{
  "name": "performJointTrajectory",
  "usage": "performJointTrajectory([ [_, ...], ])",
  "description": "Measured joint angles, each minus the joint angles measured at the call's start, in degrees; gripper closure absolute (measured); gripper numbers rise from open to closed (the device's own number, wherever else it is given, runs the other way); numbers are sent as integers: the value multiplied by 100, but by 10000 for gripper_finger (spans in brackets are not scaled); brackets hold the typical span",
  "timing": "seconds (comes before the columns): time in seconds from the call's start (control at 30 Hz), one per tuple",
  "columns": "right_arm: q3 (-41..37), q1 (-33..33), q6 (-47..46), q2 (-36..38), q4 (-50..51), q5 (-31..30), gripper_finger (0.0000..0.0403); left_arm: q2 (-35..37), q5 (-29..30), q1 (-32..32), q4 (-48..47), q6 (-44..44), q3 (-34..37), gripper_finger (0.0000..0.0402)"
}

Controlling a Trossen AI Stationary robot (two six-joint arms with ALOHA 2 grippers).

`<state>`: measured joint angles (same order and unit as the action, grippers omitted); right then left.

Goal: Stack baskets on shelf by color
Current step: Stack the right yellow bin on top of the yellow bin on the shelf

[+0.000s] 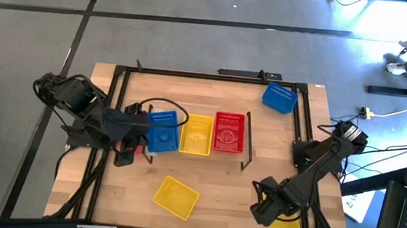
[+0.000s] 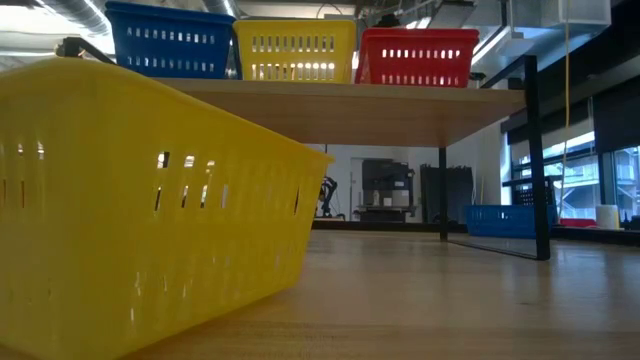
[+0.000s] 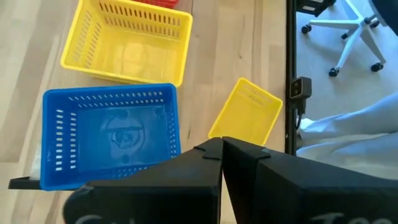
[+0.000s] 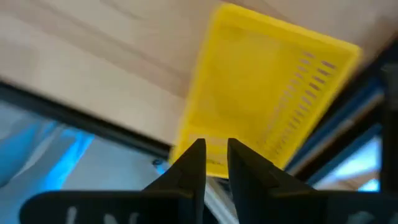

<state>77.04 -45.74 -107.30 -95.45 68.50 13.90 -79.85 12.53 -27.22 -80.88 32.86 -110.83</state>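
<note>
The wooden tabletop (image 1: 205,180) stands on a grey floor (image 1: 195,40) crossed by dark seams; beyond the table's far right corner a bright patch of light (image 1: 385,26) falls on that floor; just off the table's right edge lie cables (image 1: 378,113) and a desk corner with a keyboard (image 1: 406,217); past the near edge an office chair (image 3: 348,31) on castors shows in the left wrist view; level across the tabletop, dark cabinets or machines (image 2: 385,190), hard to make out, stand against a pale wall; windows (image 2: 585,165) lie to the right of them
</note>
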Motion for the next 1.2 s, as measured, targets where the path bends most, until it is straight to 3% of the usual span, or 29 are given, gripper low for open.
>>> performJointTrajectory([
  [0.3,-438,3,275,-1,-513,169,343,0,-10,0,0,-2,0,401],
  [0.57,-438,15,315,2,-533,11,396,0,-10,0,0,-19,0,401],
  [0.67,-436,26,298,2,-537,-21,399,0,-10,0,0,-44,0,401],
  [1.0,-436,55,280,-190,-622,-28,314,1,-1,0,-5,-48,0,401],
  [1.2,-438,55,279,-525,-669,-28,298,2,1,0,-5,-48,0,401],
])
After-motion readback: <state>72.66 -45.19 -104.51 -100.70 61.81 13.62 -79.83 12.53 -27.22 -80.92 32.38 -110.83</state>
